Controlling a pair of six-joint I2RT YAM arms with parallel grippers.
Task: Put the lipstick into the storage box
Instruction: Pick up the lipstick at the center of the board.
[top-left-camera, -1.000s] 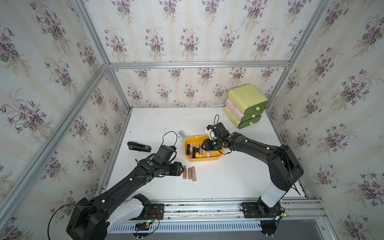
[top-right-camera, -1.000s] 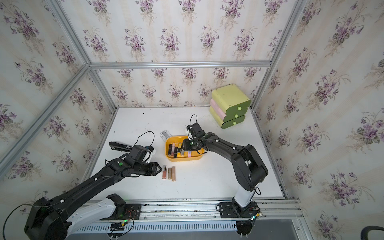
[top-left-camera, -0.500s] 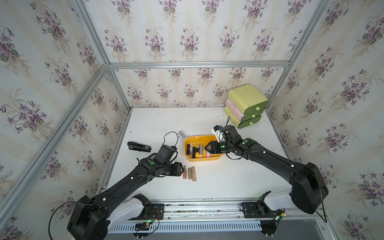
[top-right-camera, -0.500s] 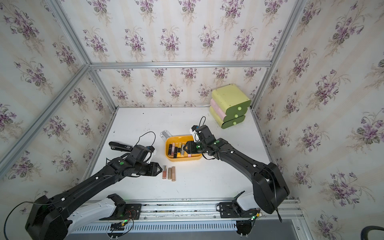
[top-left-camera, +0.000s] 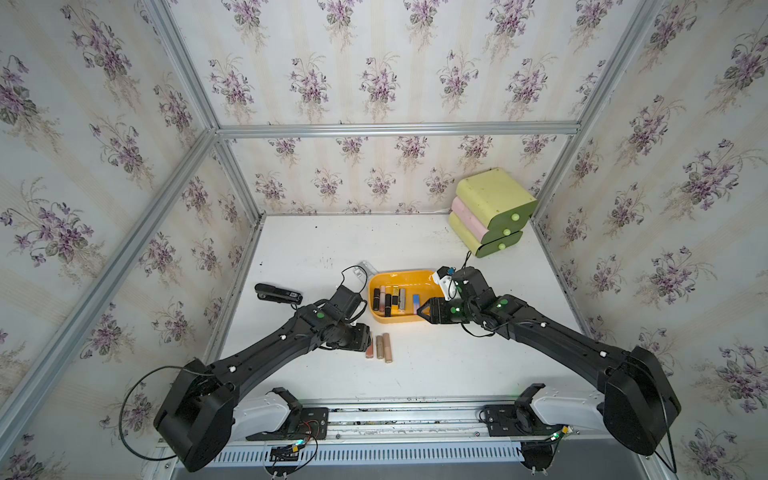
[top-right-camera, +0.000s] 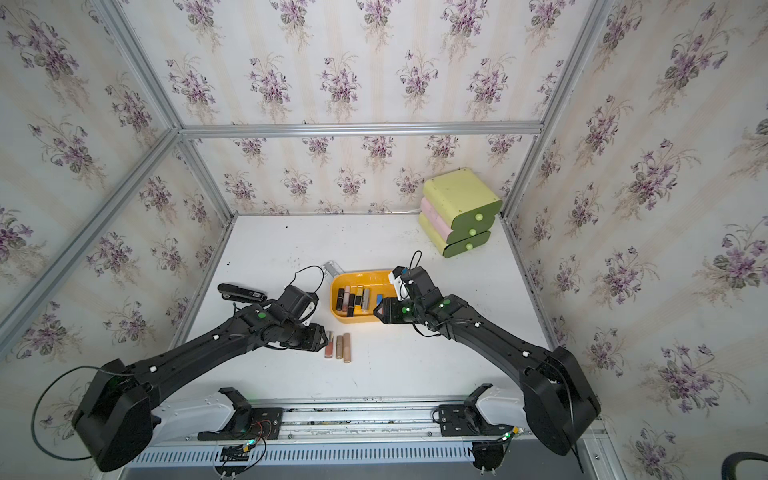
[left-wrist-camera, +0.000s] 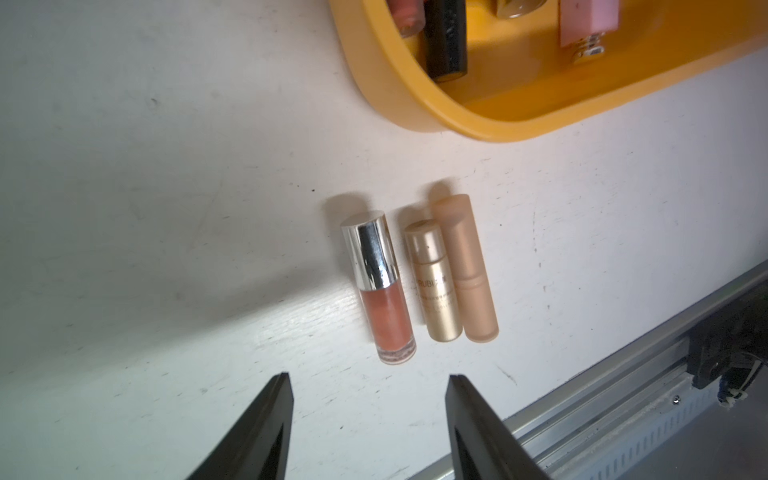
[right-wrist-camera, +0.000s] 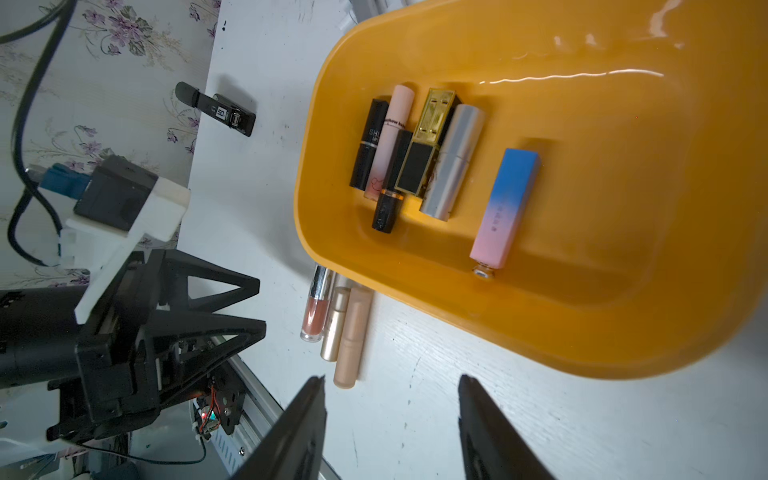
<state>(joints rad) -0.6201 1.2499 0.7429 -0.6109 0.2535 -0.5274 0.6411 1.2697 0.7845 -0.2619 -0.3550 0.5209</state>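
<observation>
My left gripper hangs low over the scuffed white table, its black wedge-shaped jaws parted several tubes' width with nothing between them. Just ahead of it three tubes lie side by side: a gloss with a clear body and a mirror-bright silver cap, a stubby satin gold tube, and a longer matte peach tube touching the gold one. They rest on the table just on the near side of the box — a shallow, glossy orange-yellow plastic tray with rounded corners, mid-table. Inside it, toward its left end, a cluster is packed together: two round black tubes, a slim pale pink tube, a square gold-and-black case and a smooth silver cylinder. A square blue-to-pink stick lies apart to their right. My right gripper hovers at the box's near right corner — jaws spread, empty. A green-and-pink drawer unit stands in the far right corner.
</observation>
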